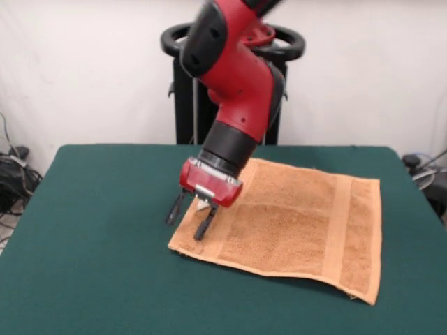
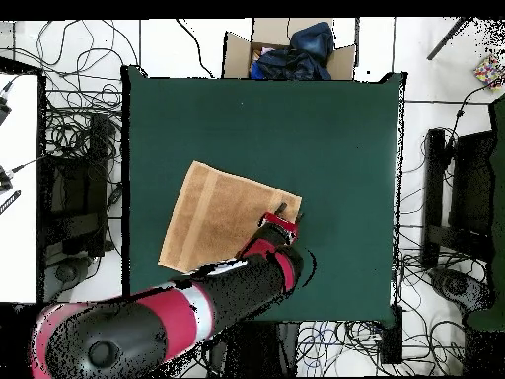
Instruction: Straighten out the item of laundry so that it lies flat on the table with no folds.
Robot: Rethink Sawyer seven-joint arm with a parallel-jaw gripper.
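Dark green felt table (image 1: 98, 209), white wall behind. Gripper (image 1: 190, 218) fingers spread, straddling edge of orange-tan hand towel (image 1: 293, 223); towel beneath and beside fingertips, mostly flat. Advise pressing lightly, dragging outward to smooth the edge.

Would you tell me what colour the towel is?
Orange-tan, with flat woven bands; the towel shows best in the front view.

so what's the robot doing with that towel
The red Sawyer arm has its gripper down at one end of the orange-tan towel, fingers apart, straddling its edge. The towel lies spread nearly flat on the green table, with only a slight lift along its front edge.
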